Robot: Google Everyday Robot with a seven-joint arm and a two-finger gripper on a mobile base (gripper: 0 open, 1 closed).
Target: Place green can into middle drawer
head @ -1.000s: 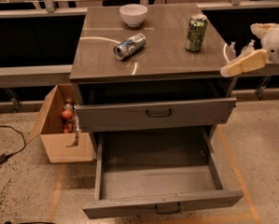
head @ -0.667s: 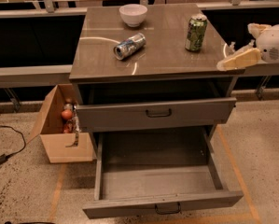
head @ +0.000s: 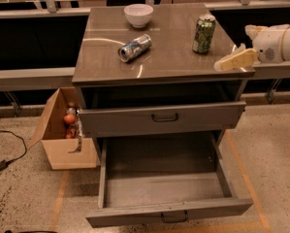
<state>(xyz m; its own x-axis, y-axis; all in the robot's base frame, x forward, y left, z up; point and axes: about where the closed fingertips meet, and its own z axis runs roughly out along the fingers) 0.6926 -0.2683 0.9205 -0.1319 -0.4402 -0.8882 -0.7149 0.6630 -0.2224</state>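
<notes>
- The gripper (head: 230, 57) is hovering over the right edge of the cabinet top (head: 110, 64). It's spread apart and carrying nothing, so I'm reading this as the reach for the can.
- The green can (head: 203, 33) is standing upright near the middle of the top's right side. It's close to the gripper but not touching, a bit further in from the edge.
- If I'm doing this well, I'm coming in level from the side and aiming for the middle of the can's body, not the silver rim. I'm only closing once the can is sitting squarely between the jaws. A slim can is probably tipping if one side bumps it first.
- The silver-blue can (head: 135, 47) is lying on its side well apart from it, and the white bowl (head: 138, 14) is further back, so neither is getting in the way.
- The middle drawer (head: 169, 211) is hanging wide open with nothing in it. The top drawer (head: 161, 118) is sticking out slightly above it, so I'm thinking the can needs carrying out past that front before going down.
</notes>
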